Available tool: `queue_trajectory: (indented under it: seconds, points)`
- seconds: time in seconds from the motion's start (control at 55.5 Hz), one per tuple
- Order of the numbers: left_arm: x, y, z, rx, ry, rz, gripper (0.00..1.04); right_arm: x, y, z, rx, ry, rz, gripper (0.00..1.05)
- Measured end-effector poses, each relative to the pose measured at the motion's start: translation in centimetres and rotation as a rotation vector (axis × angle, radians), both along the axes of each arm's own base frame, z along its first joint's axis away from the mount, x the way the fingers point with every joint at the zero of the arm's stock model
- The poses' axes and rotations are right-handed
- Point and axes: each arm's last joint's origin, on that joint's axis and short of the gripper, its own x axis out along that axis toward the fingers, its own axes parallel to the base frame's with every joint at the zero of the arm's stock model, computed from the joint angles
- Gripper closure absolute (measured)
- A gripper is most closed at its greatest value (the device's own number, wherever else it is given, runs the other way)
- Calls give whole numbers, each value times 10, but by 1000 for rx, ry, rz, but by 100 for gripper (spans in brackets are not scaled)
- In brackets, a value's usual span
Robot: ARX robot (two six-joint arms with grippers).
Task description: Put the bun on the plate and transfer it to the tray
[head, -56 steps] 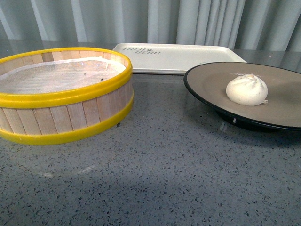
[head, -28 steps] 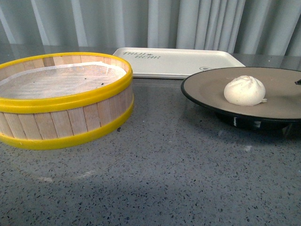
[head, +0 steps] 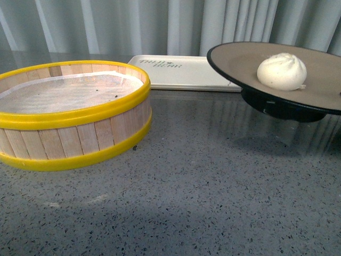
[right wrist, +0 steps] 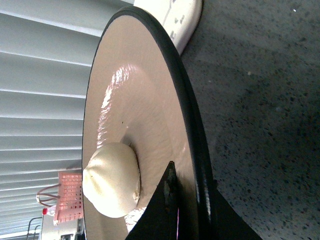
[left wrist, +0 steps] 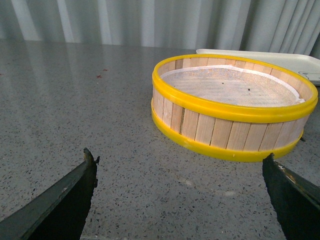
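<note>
Three task items and one bystander, logged on a grey speckled countertop (head: 202,186) before a pale pleated curtain (head: 133,24). Item 1: plate (head: 240,61), wide and shallow, matte grey-brown inside with a glossy black rim and black foot; held in the air at the right of the front view, its foot clear of the countertop with a soft shadow beneath, its far edge overlapping the right end of item 3 in that view. Item 2: bun (head: 282,71), white, round, pleated top; seated on the plate's inner surface, near its centre. Item 3: tray (head: 181,74), white, rectangular, rounded corners, dark lettering near its left end; lying flat on the countertop at the back, just behind the basket's far right edge. Bystander: steamer basket (head: 74,136), round, wooden slats between two yellow bands, lined with white paper carrying a few dark specks; standing at the left, well apart from the plate. Right gripper (right wrist: 192,187): jaws pinching the plate's black rim, one dark finger over the inner face just beside the bun, the other beneath the rim. Left gripper (left wrist: 180,159): jaws spread wide, holding nothing, low above the countertop, facing the steamer basket.
</note>
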Motion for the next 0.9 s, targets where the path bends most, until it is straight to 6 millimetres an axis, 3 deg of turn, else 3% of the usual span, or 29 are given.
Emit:
queue_trajectory:
  seconds: [0.162,0.324,0.523,0.721,0.901]
  points:
    - [0,0,0,0,0,0,7,5,-11,10,-2,-62,-32,102]
    - [0,0,0,0,0,0,7,34,-28,20,-15,-85,-59,102]
    - [0,0,0,0,0,0,7,115,-49,26,-9,-47,-75,102]
    - [0,0,0,0,0,0,7,174,-45,24,-12,8,-51,102]
    - [0,0,0,0,0,0,7,210,-33,21,-17,28,-12,102]
